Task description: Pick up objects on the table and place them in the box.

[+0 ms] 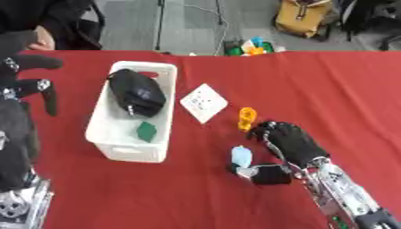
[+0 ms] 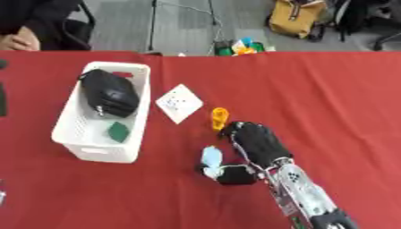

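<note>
The robot's right hand (image 1: 288,142) lies low over the red cloth-covered table (image 1: 337,85) toward its near edge, fingers reaching to the small orange plastic piece (image 1: 247,118) and thumb beside the pale blue object (image 1: 241,155); it looks curled, but whether it has closed on either cannot be told. The white slatted plastic box (image 1: 102,127) stands toward the left edge and already holds a black zipped pouch (image 1: 136,91) and a small dark green piece (image 1: 147,131). A white square card (image 1: 204,102) lies between box and hand. The step in hand seems to be a reach for the next item. Next the fingers must close round one piece, lift, and carry it left past the card to the box. The left hand (image 1: 27,87) hangs spread and idle at the left edge.
</note>
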Robot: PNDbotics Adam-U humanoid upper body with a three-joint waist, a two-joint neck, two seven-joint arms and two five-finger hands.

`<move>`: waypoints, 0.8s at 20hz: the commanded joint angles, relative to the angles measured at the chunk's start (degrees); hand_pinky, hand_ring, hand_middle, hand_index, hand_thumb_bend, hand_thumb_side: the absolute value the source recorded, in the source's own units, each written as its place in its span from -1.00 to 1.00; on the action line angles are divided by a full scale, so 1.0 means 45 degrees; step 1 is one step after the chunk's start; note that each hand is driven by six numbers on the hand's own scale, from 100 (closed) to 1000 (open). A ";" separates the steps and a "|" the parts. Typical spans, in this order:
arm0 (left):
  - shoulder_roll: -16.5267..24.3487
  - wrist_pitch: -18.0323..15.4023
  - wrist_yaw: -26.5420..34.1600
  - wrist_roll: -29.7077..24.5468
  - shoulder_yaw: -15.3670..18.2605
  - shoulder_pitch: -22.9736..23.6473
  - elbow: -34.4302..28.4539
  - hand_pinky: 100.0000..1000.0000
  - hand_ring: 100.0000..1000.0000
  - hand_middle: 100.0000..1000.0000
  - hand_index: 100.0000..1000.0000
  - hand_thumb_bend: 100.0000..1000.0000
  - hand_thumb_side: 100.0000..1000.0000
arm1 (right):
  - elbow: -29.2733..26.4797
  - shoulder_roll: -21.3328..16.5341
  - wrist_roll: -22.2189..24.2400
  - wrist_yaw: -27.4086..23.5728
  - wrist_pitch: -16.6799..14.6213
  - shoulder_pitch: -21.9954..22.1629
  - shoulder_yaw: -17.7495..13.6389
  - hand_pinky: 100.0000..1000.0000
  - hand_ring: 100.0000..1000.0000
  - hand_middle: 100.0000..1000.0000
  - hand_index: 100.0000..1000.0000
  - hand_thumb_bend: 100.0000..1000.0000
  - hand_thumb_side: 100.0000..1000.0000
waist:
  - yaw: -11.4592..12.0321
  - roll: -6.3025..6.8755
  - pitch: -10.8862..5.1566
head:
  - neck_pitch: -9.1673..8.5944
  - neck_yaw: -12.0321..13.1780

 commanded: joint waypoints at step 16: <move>-0.0005 -0.0014 0.0056 -0.0028 -0.0044 -0.0167 -0.0208 -0.93 0.12 0.39 0.52 -1.00 1.00 | 0.0533 -0.0038 -0.0151 0.0008 -0.0186 -0.0315 -0.0131 -0.32 -0.09 -0.10 0.35 0.12 0.58 | 0.0031 0.0030 -0.0158 | -0.0198 -0.0055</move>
